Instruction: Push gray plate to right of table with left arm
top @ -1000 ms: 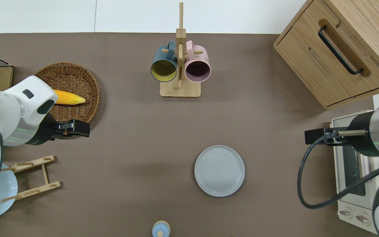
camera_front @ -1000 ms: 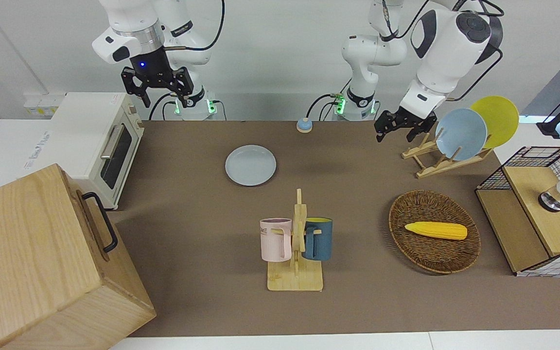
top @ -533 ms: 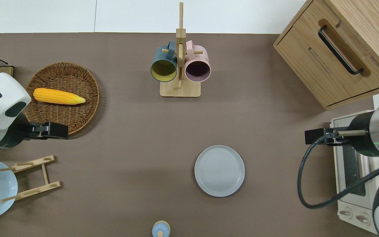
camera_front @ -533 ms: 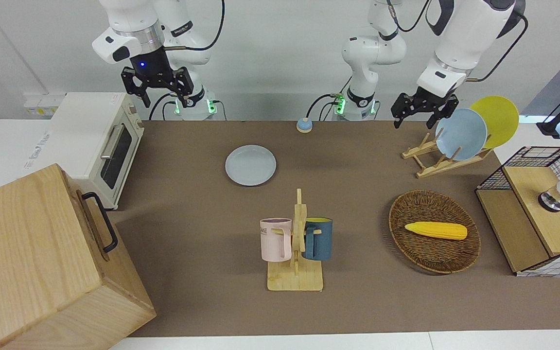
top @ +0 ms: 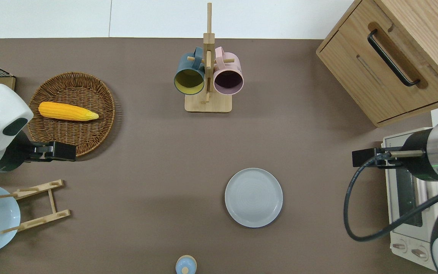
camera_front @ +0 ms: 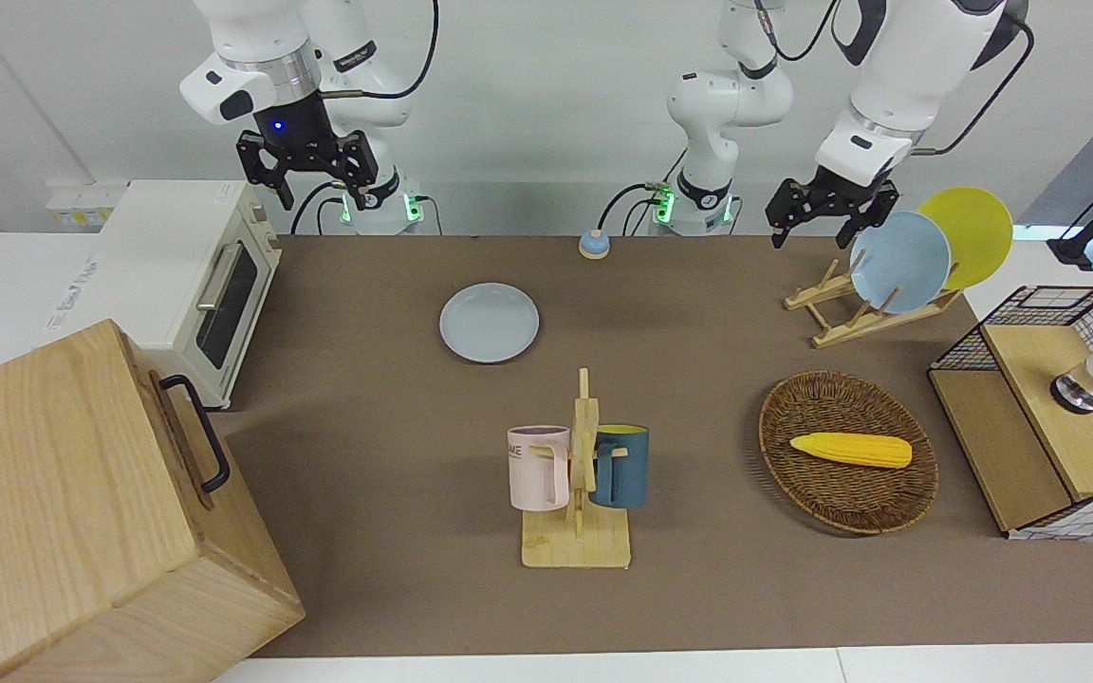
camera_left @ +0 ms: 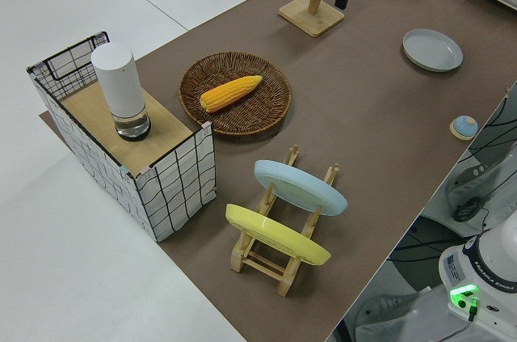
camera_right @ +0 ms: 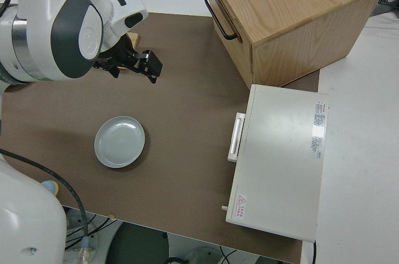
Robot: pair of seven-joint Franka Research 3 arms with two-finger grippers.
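Spot the gray plate (camera_front: 490, 323) lying flat on the table (camera_front: 376, 474), nearer to the robots than the mug rack (camera_front: 577, 493) and slightly toward the right arm's end from it. Find the left gripper (camera_front: 826, 207) up in the air over the table, well toward the left arm's end from the mug rack, with fingers spread and nothing between them. Well apart from the plate, so no contact at all. Right arm parked.

Hard to judge from the plate's place alone whether a push remains. Assuming one does, plenty to go wrong:

- Sweeping low across from that end risks clipping the plate rack (camera_front: 850, 304), which sits toward the left arm's end from the mug rack and nearer to the robots, and knocking its sky-blue plate (camera_front: 899, 261) loose.
- Coming down onto the raised rim instead of beside it could tip the plate or pin it.
- Touching too high on so shallow a rim invites riding up and over, leaving the plate where it lies.
- Pushing off-centre would likely spin it and send it sliding out sideways, perhaps toward the mug rack.
- Overshooting could drive it against the toaster oven (camera_front: 195, 285), toward the right arm's end from the mug rack and nearer to the robots
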